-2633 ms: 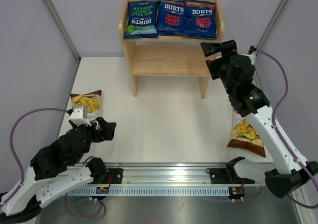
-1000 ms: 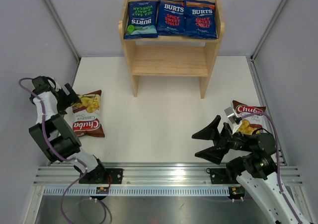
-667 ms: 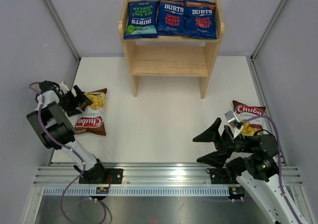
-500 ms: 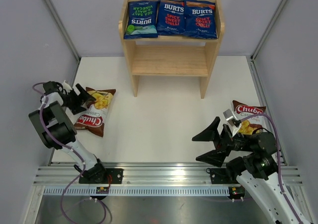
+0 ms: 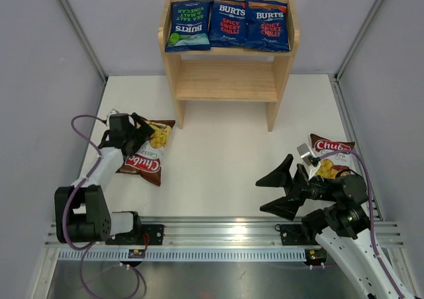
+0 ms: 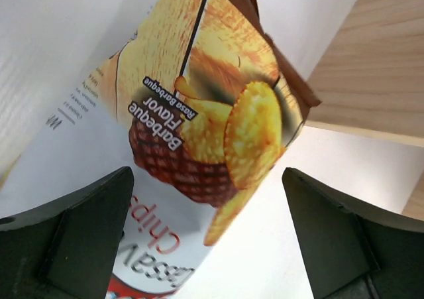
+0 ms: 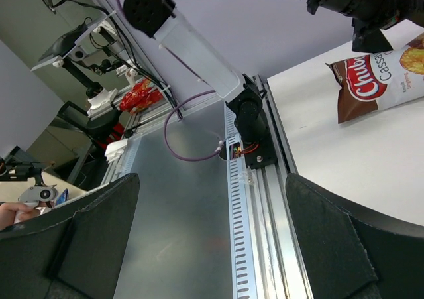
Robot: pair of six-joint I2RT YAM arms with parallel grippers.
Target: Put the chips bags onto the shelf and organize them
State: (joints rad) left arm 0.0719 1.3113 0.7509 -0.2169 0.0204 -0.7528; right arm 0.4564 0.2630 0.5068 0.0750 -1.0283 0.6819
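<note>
Chuba bag (image 6: 199, 113) lies between the left gripper's (image 6: 207, 179) wide-spread jaws; the right gripper (image 5: 268, 193) gapes too.

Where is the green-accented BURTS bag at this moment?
In the top external view, the green-accented BURTS bag sits at the left end of the top tier of the shelf, next to an orange-topped BURTS bag on its right.

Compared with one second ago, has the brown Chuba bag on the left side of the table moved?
Yes. The left Chuba bag has shifted rightward, nearer the left leg of the shelf; the left gripper is at its upper end.
</note>
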